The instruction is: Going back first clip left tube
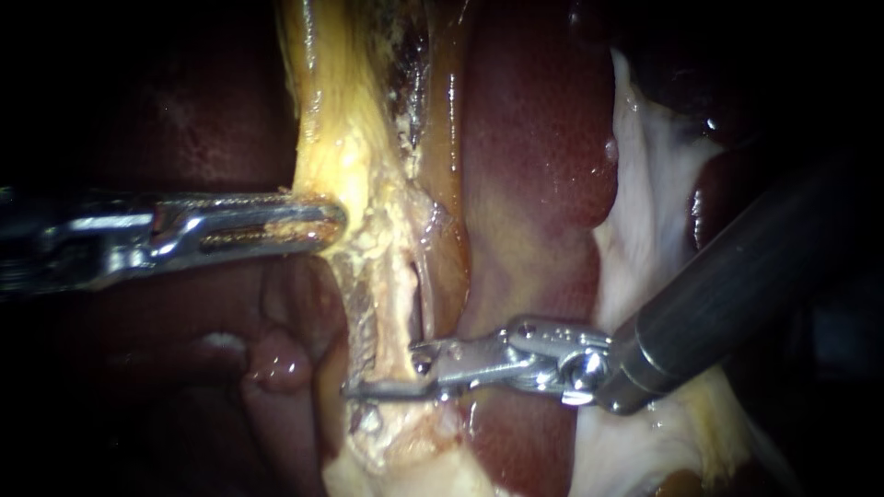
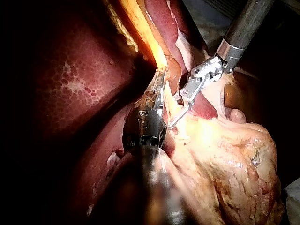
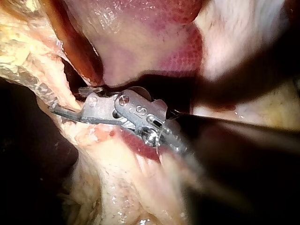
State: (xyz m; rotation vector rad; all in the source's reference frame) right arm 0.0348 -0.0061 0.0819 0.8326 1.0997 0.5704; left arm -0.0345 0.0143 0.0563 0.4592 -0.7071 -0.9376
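With yellow tissue (image 1: 341, 120) clenched by the left instrument (image 1: 333, 222), the released jaws of the right instrument (image 1: 382, 375) are best drawn straight off the tube (image 1: 394, 276).

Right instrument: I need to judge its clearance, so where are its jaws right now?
Endoscope view, lower centre: the right instrument comes in from the right, its jaws open at the yellowish tissue strand, below the left instrument.

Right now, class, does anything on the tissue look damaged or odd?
Yes: the yellow tissue strip looks ragged, with dark patches that look scorched, near its upper end and just above the right instrument. Nothing else stands out.
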